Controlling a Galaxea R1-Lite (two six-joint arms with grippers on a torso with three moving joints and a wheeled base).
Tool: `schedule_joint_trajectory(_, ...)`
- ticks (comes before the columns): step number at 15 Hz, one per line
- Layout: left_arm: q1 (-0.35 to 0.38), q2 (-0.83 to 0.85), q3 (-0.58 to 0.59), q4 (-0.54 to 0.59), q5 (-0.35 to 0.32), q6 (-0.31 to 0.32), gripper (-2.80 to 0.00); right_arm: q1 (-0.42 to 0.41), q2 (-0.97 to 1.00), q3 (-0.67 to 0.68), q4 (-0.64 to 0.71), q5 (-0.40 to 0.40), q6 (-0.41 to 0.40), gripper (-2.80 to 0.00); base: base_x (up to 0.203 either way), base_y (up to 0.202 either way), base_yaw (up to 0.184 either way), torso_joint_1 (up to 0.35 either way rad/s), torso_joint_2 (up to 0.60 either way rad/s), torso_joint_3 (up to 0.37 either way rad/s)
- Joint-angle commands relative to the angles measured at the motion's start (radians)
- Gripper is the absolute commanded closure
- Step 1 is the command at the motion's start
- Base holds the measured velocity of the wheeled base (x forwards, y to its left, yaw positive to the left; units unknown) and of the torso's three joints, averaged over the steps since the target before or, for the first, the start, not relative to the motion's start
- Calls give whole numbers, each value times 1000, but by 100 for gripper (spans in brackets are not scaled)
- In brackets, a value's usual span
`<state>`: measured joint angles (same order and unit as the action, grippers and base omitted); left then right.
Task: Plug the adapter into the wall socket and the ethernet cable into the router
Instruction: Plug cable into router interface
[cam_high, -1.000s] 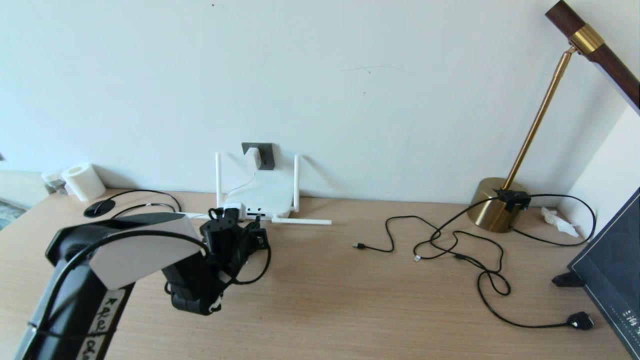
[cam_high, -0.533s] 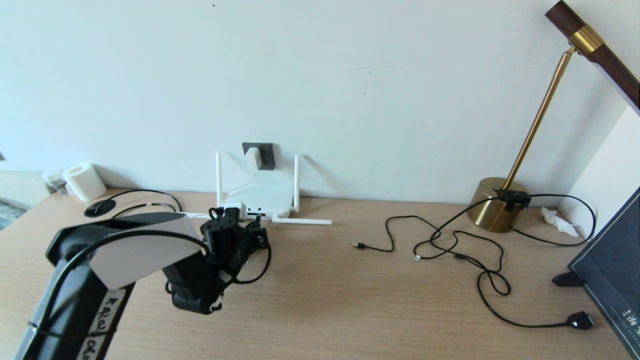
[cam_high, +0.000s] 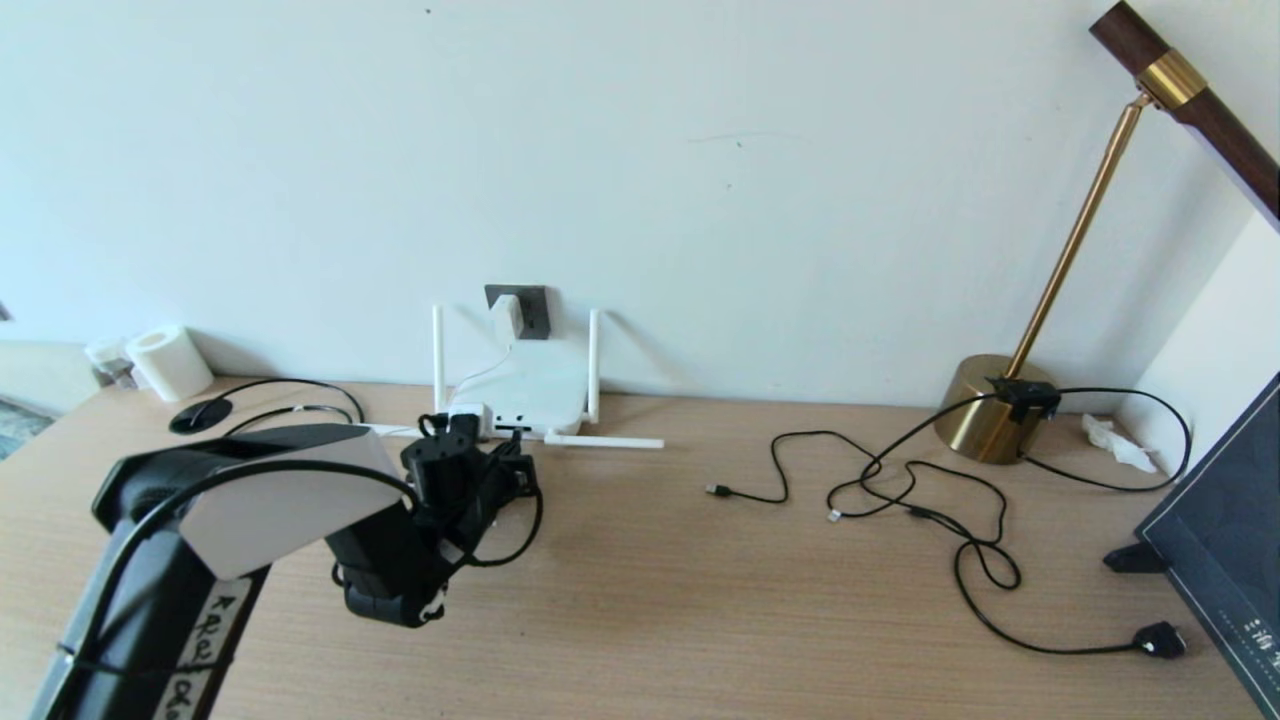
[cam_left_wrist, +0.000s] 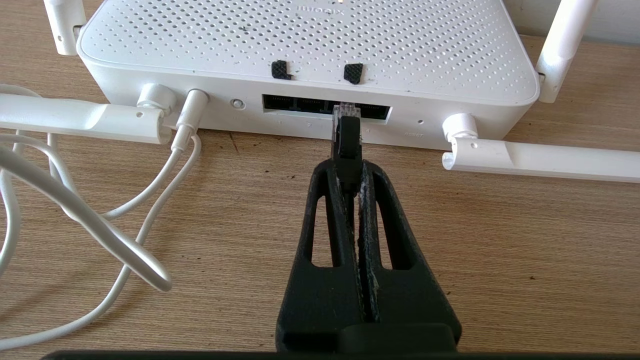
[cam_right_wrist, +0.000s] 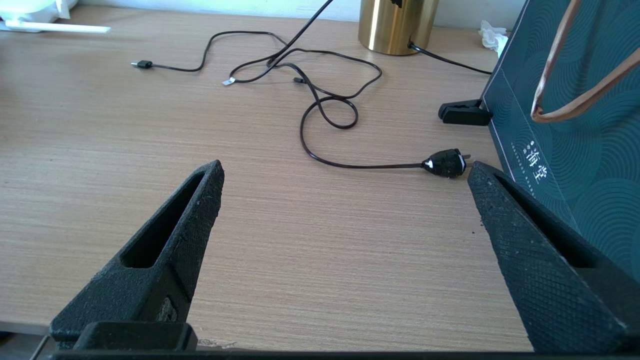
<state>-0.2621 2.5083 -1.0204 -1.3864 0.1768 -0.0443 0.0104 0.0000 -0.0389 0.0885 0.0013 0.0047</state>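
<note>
The white router (cam_high: 530, 385) lies by the wall, its port row (cam_left_wrist: 300, 104) facing me. The white adapter (cam_high: 508, 315) sits in the dark wall socket (cam_high: 530, 305), and its thin white cord (cam_left_wrist: 150, 195) runs to the router's round jack. My left gripper (cam_left_wrist: 348, 170) is shut on the black boot of the ethernet cable (cam_left_wrist: 347, 135). The clear plug tip (cam_left_wrist: 346, 109) is at the mouth of a port; how deep it sits I cannot tell. In the head view the left gripper (cam_high: 505, 455) is just in front of the router. My right gripper (cam_right_wrist: 345, 185) hangs open over bare desk.
Thin black cables (cam_high: 900, 490) sprawl at the right, ending in a black mains plug (cam_right_wrist: 445, 163). A brass lamp base (cam_high: 985, 410) stands at the back right and a dark teal box (cam_high: 1220, 540) at the right edge. A paper roll (cam_high: 168, 362) sits at the far left.
</note>
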Motion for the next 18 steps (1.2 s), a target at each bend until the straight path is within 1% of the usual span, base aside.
schedule_joint_trajectory(1, 0, 0, -6, -8, 1, 0, 0, 0, 0, 1, 0, 0, 0, -280, 0, 0, 0, 0, 0, 0)
schedule_joint_trajectory(18, -3, 0, 5, -9, 1, 1, 0, 0, 0, 1, 0, 0, 0, -280, 0, 0, 0, 0, 0, 0)
